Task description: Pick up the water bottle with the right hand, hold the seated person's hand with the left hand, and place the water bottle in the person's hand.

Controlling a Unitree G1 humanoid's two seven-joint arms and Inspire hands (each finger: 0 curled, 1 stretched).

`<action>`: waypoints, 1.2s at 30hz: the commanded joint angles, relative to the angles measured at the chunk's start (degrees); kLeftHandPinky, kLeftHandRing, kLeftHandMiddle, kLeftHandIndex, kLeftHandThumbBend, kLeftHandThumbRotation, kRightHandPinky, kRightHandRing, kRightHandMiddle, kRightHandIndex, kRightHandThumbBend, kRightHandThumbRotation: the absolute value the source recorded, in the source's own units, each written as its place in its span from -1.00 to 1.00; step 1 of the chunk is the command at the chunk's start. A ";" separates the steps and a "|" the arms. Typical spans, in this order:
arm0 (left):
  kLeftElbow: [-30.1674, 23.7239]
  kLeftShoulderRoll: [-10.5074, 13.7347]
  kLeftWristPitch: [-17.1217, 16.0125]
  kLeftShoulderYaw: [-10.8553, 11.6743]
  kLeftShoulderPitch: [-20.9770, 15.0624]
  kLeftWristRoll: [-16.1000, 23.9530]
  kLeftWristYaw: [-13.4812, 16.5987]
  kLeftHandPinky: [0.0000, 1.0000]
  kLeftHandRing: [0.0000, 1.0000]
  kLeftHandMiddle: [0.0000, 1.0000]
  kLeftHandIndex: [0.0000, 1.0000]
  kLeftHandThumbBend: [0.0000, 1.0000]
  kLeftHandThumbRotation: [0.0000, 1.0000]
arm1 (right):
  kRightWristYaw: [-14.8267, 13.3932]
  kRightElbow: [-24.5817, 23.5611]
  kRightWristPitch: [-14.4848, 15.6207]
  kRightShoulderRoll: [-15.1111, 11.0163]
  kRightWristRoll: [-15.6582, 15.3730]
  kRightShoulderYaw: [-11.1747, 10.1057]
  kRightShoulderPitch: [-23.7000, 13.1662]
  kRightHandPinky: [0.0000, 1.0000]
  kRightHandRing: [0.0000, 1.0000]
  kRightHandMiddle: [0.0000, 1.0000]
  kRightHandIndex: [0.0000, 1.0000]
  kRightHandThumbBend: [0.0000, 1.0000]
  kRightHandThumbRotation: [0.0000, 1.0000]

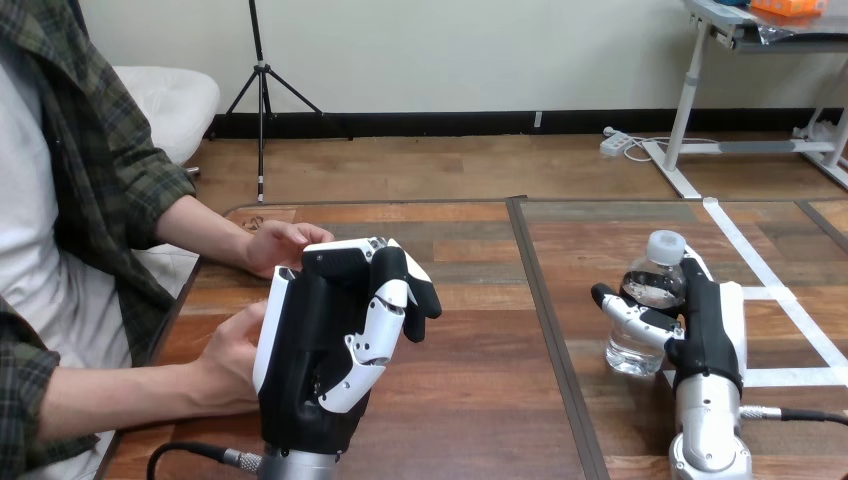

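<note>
At the table's left edge the person rests both hands. The person's far hand lies toward the far-left corner. The person's near hand lies closer to the front edge, against the outer side of the robot's left hand. That hand stands upright just in from the left edge. Its fingers are bent over toward the right, away from the person, and close on nothing. It is beside the person's near hand and not round it.

Past the dark seam that splits the table, the water bottle stands upright on the right half, toward the right edge, with its white cap on. The right hand is open around it from the right, fingers across its middle but not yet closed. Whether its base has left the wood cannot be told. White tape crosses the boards beside it.

The step in hand looks like the pickup. To do it well, the robot should close the grip at mid-height and keep it firm but not crushing, since thin clear plastic likely gives. It should lift the bottle straight up and keep it vertical before carrying it left. The left hand would need to open and turn toward the person's near hand to take hold of it.

No label, brand or other writing can be made out on the bottle or the table.
</note>
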 commanded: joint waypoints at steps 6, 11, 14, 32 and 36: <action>-0.54 -3.41 -0.88 0.06 -1.66 -0.25 0.02 -0.83 -0.71 -0.38 -0.25 -0.99 -1.00 | 0.00 2.75 -0.30 0.08 0.53 -0.17 -7.19 0.68 0.73 0.76 0.72 0.36 -1.00; -0.61 -3.49 -0.95 -0.03 -1.56 -0.78 -0.17 -0.84 -0.71 -0.38 -0.25 -0.98 -1.00 | -0.75 3.67 -0.73 0.35 0.90 -0.53 -7.87 0.61 0.65 0.68 0.67 0.37 -1.00; -0.56 -3.50 -1.15 0.03 -1.53 -0.68 -0.14 -0.84 -0.71 -0.38 -0.25 -0.97 -1.00 | -1.47 4.06 -1.16 0.62 1.20 -0.82 -8.22 0.52 0.56 0.59 0.60 0.39 -1.00; -0.77 -3.60 -1.06 -0.04 -1.17 -0.78 -0.06 -0.84 -0.71 -0.38 -0.26 -0.96 -1.00 | -3.64 4.84 -1.05 1.52 3.75 -2.06 -9.45 -0.03 0.10 0.22 0.27 0.38 -1.00; -0.87 -3.61 -0.98 -0.17 -1.04 -0.96 -0.16 -0.84 -0.71 -0.37 -0.26 -0.95 -1.00 | -4.22 4.86 -0.90 1.45 3.95 -1.90 -9.48 -0.05 0.07 0.18 0.22 0.37 -1.00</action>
